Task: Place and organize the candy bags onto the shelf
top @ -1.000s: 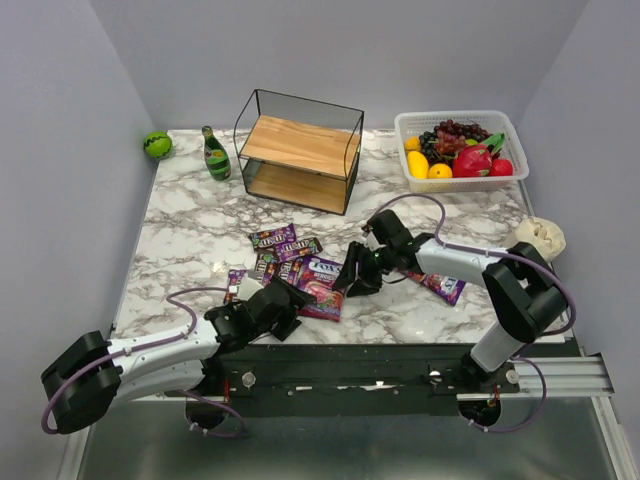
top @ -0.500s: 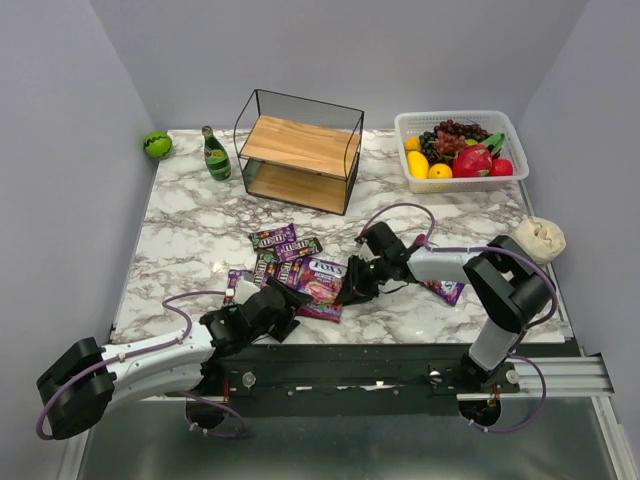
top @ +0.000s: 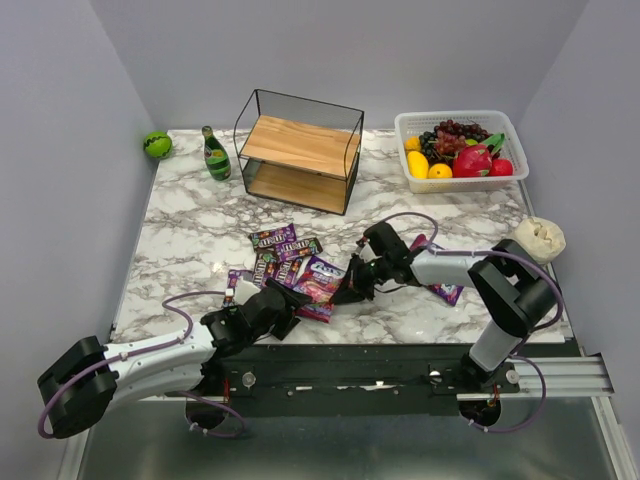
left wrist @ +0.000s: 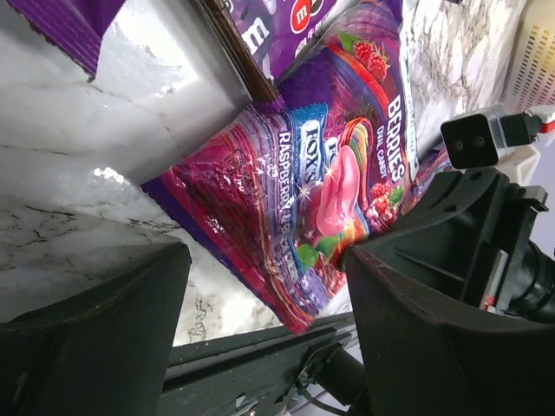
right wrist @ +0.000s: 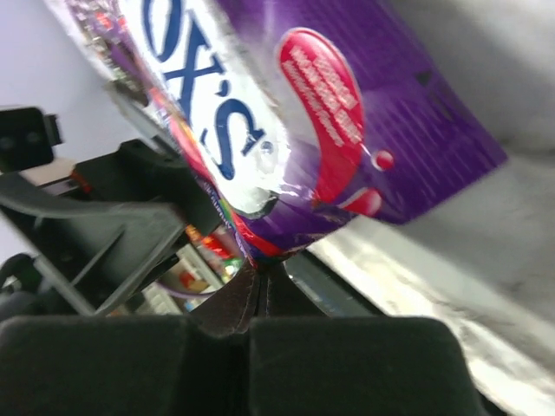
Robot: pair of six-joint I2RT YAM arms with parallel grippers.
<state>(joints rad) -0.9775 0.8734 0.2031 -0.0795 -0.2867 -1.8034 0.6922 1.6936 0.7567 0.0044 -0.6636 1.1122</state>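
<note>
A pink-purple FOX'S candy bag lies near the table's front, its right edge pinched in my shut right gripper. In the right wrist view the bag rises from the closed right gripper. My left gripper stands open at the bag's near left corner. The left wrist view shows that bag reaching between the spread fingers of the left gripper, untouched. Several M&M's packets lie just behind it. A second FOX'S bag sits partly under my right arm. The shelf stands at the back.
A white basket of fruit stands at the back right. A green bottle and a green ball are left of the shelf. A beige crumpled object lies at the right edge.
My right gripper has slid left to the FOX'S bag and shut on its edge, lifting that side slightly. The left gripper has barely moved.
</note>
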